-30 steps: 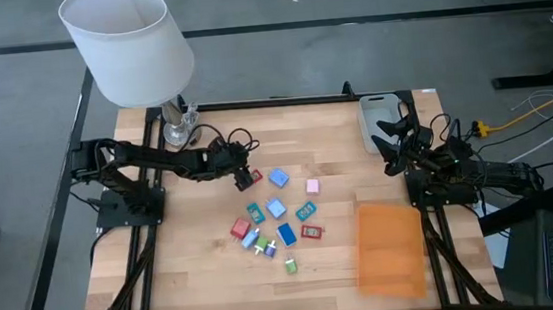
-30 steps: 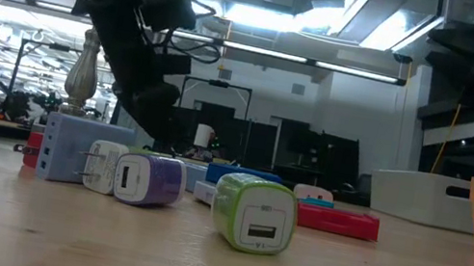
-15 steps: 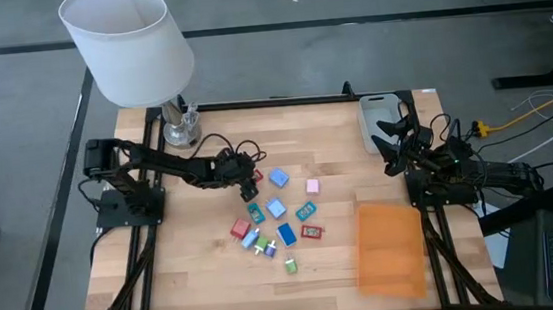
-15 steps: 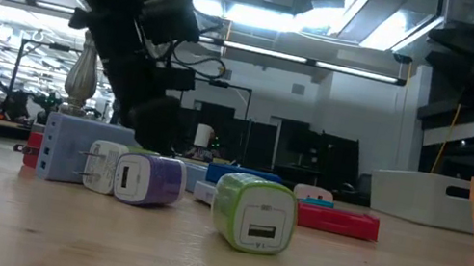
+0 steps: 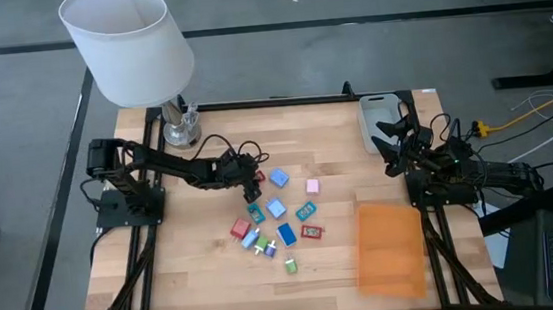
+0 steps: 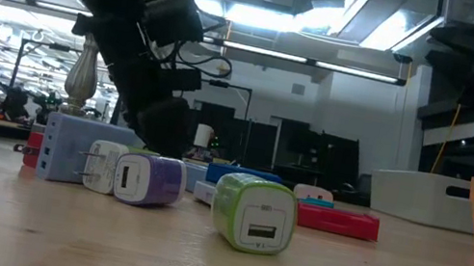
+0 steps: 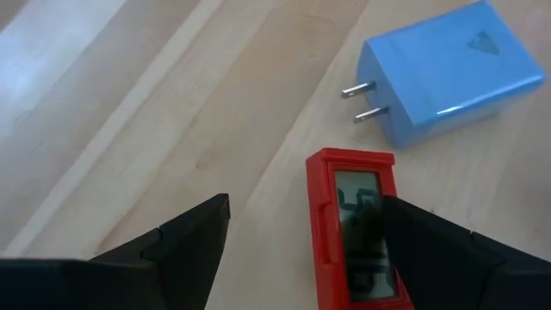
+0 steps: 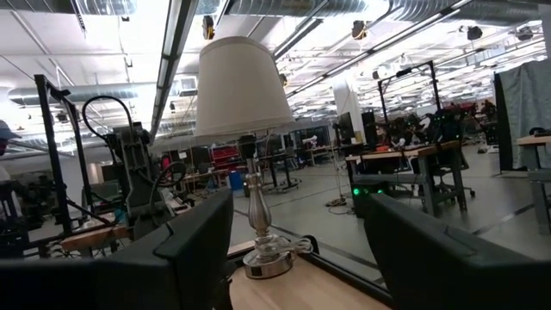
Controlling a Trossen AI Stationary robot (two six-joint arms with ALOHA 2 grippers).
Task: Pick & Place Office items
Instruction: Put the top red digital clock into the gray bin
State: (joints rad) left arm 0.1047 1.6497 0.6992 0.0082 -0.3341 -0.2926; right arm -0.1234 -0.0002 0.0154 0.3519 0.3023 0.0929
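- The left tool (image 5: pixel 250 177) is low over the bench (image 5: pixel 206 272), at the edge of the cluster of office items nearest the lamp (image 5: pixel 132 47); its fingers (image 7: pixel 185 237) are spread wide and hold nothing.
- In the left wrist view, a red digital clock (image 7: pixel 355 228) with a grey display lies flat on the wood between those open fingers, closer to one finger than the other; whether either finger touches it cannot be told.
- Just beyond the clock lies a blue plug adapter (image 7: pixel 448 69), its two prongs pointing towards the bare wood, apart from the clock.
- The remaining office items (image 5: pixel 281 225) are scattered in a loose group on the side of the left tool away from the lamp: blue, teal, red, pink and green pieces, all resting on the bench.
- In the low view, a green USB charger (image 6: pixel 252 212) stands nearest the camera, a purple-and-white charger (image 6: pixel 146 179) and a pale blue adapter (image 6: pixel 68 147) beside it.
- An orange open bin stands far from the lamp, near the right arm.
- The right tool (image 5: pixel 393 145) waits beside a grey tray (image 5: pixel 374 116), well apart from the lamp, its fingers open and empty.
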